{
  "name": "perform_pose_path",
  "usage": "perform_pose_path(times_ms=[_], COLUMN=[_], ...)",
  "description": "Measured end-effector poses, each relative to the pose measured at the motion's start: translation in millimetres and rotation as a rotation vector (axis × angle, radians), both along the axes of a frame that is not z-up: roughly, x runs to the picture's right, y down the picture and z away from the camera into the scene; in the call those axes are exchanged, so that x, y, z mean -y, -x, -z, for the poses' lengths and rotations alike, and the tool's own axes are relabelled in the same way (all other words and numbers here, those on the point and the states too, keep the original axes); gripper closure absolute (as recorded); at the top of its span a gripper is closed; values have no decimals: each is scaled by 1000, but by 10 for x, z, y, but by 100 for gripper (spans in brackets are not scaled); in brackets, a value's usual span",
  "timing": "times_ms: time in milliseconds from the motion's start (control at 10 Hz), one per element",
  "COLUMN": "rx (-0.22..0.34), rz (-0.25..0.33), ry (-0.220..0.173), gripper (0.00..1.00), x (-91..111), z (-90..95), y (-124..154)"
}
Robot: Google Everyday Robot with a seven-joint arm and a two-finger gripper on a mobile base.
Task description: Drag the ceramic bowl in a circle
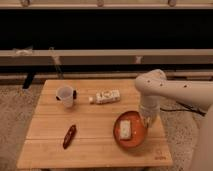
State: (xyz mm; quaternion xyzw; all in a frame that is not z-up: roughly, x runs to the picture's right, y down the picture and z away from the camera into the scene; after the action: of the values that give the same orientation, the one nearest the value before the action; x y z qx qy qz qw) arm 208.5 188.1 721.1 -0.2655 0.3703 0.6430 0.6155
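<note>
1. The ceramic bowl (131, 131), a wide, shallow orange-red dish, sits on the wooden table (100, 142) near its front right corner, its right edge close to the table's right side.
2. Inside the bowl lies a pale rectangular item (125, 129), roughly centred and running front to back; what it is cannot be made out.
3. The gripper (147, 120) is at the bowl's upper right rim, pointing down from the white arm (170, 90), which reaches in from the right. It appears to touch the rim, but whether it is clamped on the rim or merely resting against it cannot be told.
4. A white bottle (105, 96) lies on its side behind and to the left of the bowl, cap end toward the left, apart from the bowl with bare wood between them.
5. A small translucent plastic cup (65, 96) stands upright farther left, just beside the bottle's cap end, well apart from the bowl.
6. A small dark object (74, 93) sits against the cup's right side; its kind is unclear.
7. A red chili pepper (69, 136) lies near the front left part of the table, angled diagonally, well apart from the bowl.
8. The table stands on a light textured carpet (15, 120), with a dark wall and pale horizontal rails behind.
</note>
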Motion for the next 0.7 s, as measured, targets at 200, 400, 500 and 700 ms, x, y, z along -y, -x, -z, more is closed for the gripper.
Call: perform_pose_path(times_ms=[200, 400, 500, 700], rx=[78, 155, 177, 199], rz=[24, 56, 68, 76], ry=[12, 30, 36, 37], gripper=[100, 100, 97, 75], x=[-45, -19, -27, 31], z=[48, -125, -211, -477], y=[382, 778, 892, 1035])
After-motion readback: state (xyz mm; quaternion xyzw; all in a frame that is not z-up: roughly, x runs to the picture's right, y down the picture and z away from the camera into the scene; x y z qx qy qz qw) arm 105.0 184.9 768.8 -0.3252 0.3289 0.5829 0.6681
